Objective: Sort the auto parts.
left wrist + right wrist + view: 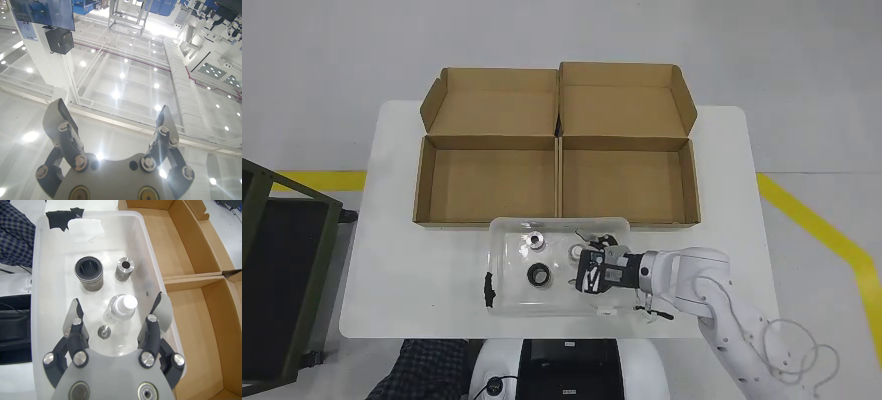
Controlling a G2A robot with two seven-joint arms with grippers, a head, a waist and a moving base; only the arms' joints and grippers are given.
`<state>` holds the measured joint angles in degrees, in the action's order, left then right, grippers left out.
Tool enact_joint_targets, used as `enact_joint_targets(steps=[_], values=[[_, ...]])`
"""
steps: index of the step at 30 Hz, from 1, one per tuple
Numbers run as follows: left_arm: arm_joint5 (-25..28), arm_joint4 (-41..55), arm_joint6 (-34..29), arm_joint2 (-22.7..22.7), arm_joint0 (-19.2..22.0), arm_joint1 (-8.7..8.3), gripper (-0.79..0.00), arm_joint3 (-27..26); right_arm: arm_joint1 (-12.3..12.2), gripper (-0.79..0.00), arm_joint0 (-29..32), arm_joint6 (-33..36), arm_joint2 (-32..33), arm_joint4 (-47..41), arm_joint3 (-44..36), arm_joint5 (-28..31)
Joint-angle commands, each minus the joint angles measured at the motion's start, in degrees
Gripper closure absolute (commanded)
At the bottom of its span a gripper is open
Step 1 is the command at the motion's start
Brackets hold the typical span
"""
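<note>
Hovering released over the clear bin [152,256], the right pincer [118,300] sits above the white-capped part [125,306] standing on the bin's floor, so picking seems in hand, and the next move calls for lowering, clenching, then carrying it to a cardboard box [170,243] beside the bin.

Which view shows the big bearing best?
The right wrist view: the bearing stands upright in the bin, close up, bore and ball rows visible. The top view shows it as a small dark ring. The left wrist view faces the ceiling.
</note>
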<state>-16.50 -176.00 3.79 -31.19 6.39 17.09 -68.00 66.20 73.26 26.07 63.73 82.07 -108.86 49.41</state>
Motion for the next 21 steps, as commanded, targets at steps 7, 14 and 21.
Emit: enact_joint_targets(steps=[7, 14, 21], values=[[0.0, 0.0, 0.0, 0.0, 0.0, 0.0, -0.785, 0.0, -0.01, -0.526, -0.9, 1.82, -0.46, -1.77, 2.18, -2.5], [0.0, 0.0, 0.0, 0.0, 0.0, 0.0, -0.785, 0.0, -0.05, -0.477, -1.87, 2.32, -1.41, -2.35, 3.5, -3.02], [0.0, 0.0, 0.0, 0.0, 0.0, 0.0, -0.785, 0.0, 0.0, -0.302, -2.84, 1.67, -2.41, -2.99, 5.02, -3.84]])
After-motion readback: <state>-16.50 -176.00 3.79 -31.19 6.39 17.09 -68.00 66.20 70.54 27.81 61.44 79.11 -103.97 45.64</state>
